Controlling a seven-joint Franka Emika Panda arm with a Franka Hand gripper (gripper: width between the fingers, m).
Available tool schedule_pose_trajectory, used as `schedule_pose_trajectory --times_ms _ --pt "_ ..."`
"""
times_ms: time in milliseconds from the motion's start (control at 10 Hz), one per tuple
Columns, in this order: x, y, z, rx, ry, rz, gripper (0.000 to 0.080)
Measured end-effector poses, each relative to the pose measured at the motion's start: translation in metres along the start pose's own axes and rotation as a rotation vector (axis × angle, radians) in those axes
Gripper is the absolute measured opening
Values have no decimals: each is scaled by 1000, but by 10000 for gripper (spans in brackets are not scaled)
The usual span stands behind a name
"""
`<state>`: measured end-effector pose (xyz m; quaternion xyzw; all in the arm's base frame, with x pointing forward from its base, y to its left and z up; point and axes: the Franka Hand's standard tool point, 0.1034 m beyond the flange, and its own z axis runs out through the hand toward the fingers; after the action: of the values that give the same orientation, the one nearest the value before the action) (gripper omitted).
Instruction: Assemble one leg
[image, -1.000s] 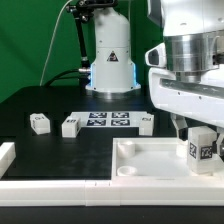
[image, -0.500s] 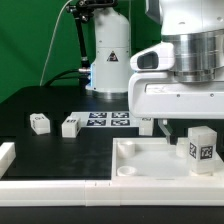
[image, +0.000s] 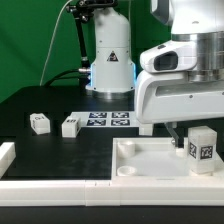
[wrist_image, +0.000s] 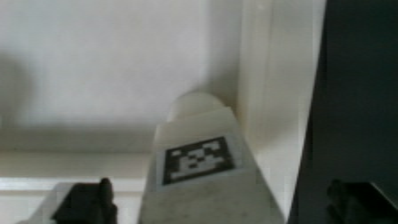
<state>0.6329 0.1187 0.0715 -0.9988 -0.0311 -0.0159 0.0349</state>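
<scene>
The leg (image: 200, 147), a small white block with black-and-white tags, stands upright in the near corner of the white tray (image: 150, 160) at the exterior view's right. My gripper (image: 190, 127) hangs just above it. In the wrist view the leg (wrist_image: 205, 150) shows between the two dark fingertips (wrist_image: 86, 200), with a gap on each side. The jaws are open and hold nothing.
Two more tagged legs (image: 40, 123) (image: 70, 126) lie on the black table at the exterior view's left. A third (image: 146, 122) sits partly hidden behind my hand. The marker board (image: 105, 119) lies in the middle. A white rail (image: 6, 155) runs along the left and front.
My gripper has turned in place above the leg, leaving it standing on the tray. The leg has not moved.
</scene>
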Motion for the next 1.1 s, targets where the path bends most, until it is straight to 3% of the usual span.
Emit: schedule_pose_trajectory --times_ms 100,200,300,700,900,1100 --pt "0 -1 0 0 0 7 411" --pt "0 -1 0 0 0 7 411" --pt "0 -1 0 0 0 8 290" --pt "0 -1 0 2 1 57 290" --pt "-1 -1 1 6 29 373 290" --pt "-2 -1 1 32 53 699 290"
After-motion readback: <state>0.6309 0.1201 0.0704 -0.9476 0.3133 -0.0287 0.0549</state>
